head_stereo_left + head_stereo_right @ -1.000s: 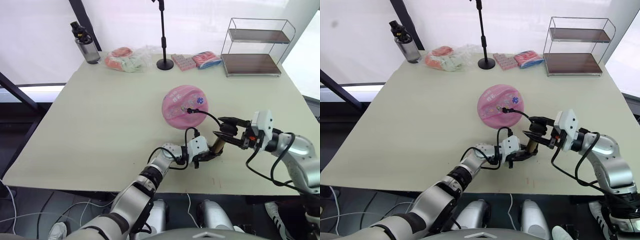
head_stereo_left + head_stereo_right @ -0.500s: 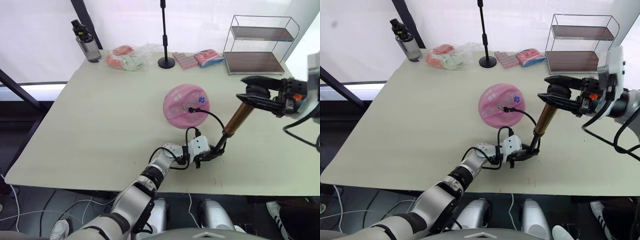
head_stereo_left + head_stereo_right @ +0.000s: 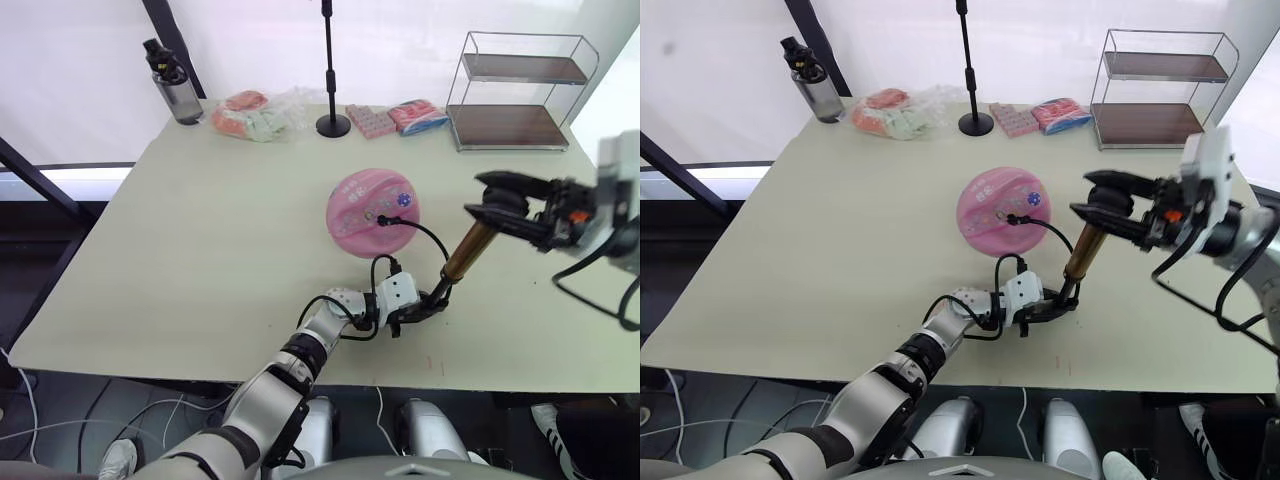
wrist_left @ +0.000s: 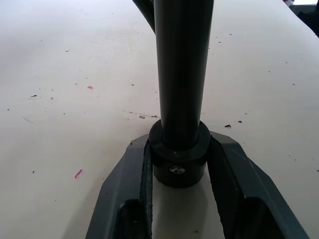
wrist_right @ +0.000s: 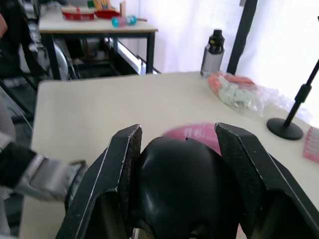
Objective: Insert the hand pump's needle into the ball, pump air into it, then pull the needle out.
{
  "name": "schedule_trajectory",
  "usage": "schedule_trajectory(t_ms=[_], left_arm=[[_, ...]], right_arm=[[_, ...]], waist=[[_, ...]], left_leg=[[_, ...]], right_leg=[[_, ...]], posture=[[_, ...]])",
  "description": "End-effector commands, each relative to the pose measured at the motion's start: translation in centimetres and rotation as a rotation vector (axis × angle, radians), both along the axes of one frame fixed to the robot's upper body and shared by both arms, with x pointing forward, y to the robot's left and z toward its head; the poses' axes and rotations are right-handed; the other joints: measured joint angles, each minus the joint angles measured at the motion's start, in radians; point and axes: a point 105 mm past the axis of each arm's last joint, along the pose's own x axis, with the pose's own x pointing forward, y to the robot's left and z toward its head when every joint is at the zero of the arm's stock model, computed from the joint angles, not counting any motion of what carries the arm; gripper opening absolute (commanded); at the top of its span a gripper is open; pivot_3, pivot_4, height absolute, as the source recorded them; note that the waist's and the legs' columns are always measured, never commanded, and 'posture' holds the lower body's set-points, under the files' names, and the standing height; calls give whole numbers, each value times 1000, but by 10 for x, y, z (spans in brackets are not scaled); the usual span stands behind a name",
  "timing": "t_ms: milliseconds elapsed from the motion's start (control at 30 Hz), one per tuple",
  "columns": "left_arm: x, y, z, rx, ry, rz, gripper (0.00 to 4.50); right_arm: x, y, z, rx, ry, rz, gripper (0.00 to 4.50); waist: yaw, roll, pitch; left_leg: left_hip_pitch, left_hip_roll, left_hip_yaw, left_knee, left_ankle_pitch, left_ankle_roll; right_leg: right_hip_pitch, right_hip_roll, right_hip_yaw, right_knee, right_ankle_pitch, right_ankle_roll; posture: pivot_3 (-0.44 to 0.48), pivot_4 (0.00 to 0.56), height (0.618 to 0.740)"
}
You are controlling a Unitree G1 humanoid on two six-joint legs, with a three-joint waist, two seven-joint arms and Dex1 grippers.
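Observation:
The pink ball (image 3: 370, 212) rests mid-table. The hand pump (image 3: 461, 256) leans up and to the right from the table, its gold barrel drawn out. My left gripper (image 3: 415, 306) is shut on the pump's black base cap (image 4: 179, 157), low on the table. My right gripper (image 3: 492, 206) is shut on the pump's black handle (image 5: 182, 191), raised above the table to the right of the ball. The thin black hose (image 3: 425, 234) loops from the base to a small black fitting (image 3: 383, 219) set against the ball. The needle is hidden there.
Along the far edge stand a water bottle (image 3: 172, 88), a bag of pink and green items (image 3: 255, 118), a black stand pole (image 3: 330, 70), pink packets (image 3: 392, 118) and a wire shelf rack (image 3: 515, 95). The table's front edge (image 3: 450, 382) lies just behind my left gripper.
My right gripper pulled the handle up and right from low by the base, stretching the pump out. It has since come partway back down and left. The left gripper and ball stayed put.

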Motion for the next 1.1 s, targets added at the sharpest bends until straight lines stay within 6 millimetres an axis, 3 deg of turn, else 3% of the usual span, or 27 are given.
schedule_trajectory(t_ms=[33, 233, 433, 567, 800, 1100], left_arm=[[-15, 16, -35, 112, 103, 0, 1092], [-14, 17, -35, 115, 101, 2, 1092], [-14, 16, -34, 114, 99, 3, 1092], [-14, 17, -35, 117, 101, 1, 1092], [-15, 19, -38, 122, 108, 1, 1092], [-17, 19, -40, 120, 115, 5, 1092]], right_arm=[[9, 0, -49, -58, 105, -46, 1871], [1, 15, -113, -131, 196, -10, 1871], [6, 15, -133, -126, 199, -61, 1871], [8, 15, -104, -68, 153, -36, 1871], [9, 8, 0, -3, -16, 32, 1871], [-3, -7, 73, 12, -106, 39, 1871]], waist=[[-2, -2, -1], [-3, -5, -7], [-4, -7, -10], [-5, -6, -11], [-3, 3, -4], [0, 5, -2]], left_leg=[[1, 0, 0, 0, 0, 0], [3, 1, 0, 0, 0, 0], [4, 1, -1, 0, 0, 0], [4, 1, -1, 0, 0, 0], [-1, 0, -1, 0, 0, 0], [-3, 0, 0, 0, 0, 0]], right_leg=[[0, 1, 0, 0, 0, 0], [2, 2, 0, 0, 0, 0], [2, 2, 0, 0, 0, 0], [3, 2, 0, 0, 0, 0], [-1, 1, 1, 0, 0, -1], [-3, -1, 0, 0, 0, -1]], posture=[[0, 150, 740], [0, 150, 740], [0, 150, 740], [0, 150, 740], [0, 150, 740], [0, 150, 740]])
